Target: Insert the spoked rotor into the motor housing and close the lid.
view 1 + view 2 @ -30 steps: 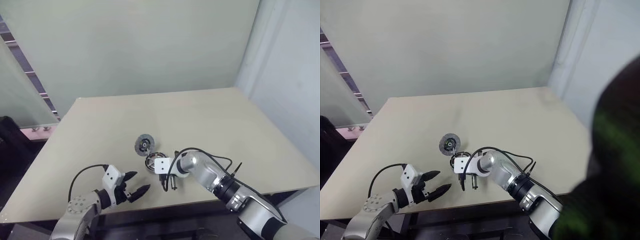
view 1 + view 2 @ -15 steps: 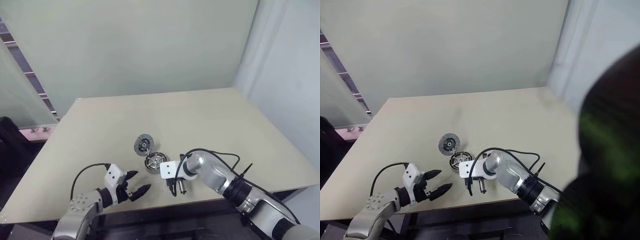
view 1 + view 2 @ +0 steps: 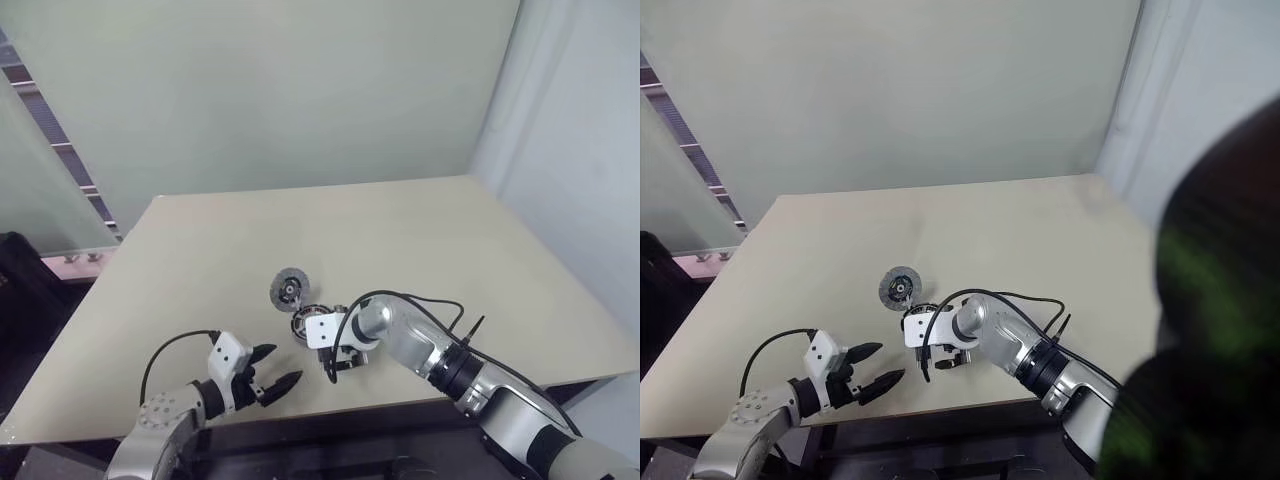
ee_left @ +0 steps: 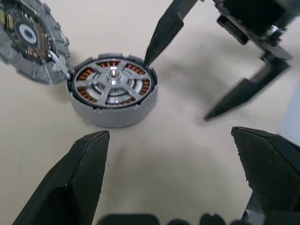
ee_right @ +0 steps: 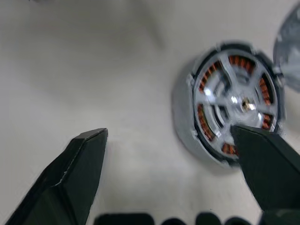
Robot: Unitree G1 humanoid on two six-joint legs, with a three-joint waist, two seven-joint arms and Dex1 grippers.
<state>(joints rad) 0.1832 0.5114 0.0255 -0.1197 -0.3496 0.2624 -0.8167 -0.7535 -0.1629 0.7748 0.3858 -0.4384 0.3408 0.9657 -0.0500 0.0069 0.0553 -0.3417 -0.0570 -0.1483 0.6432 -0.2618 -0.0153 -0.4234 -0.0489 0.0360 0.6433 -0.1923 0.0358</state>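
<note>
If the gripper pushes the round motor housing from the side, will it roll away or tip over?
The motor housing lies flat on the table and looks low and wide, so it would probably slide rather than roll or tip. Its metal rim and the spoked rotor seated inside suggest it is stiff and fairly heavy for its size.

We saw the tabletop (image 3: 400, 240) under soft, even, rather dim light, with no hard glare on it. A large dark, green-tinged smear, wholly out of focus, covered the right side of the right eye view. In the right wrist view the motor housing (image 5: 232, 101) was smeared by blur, with small bright glints on its metal spokes. The left wrist view was sharper, with faint soft shadows beside the housing.
</note>
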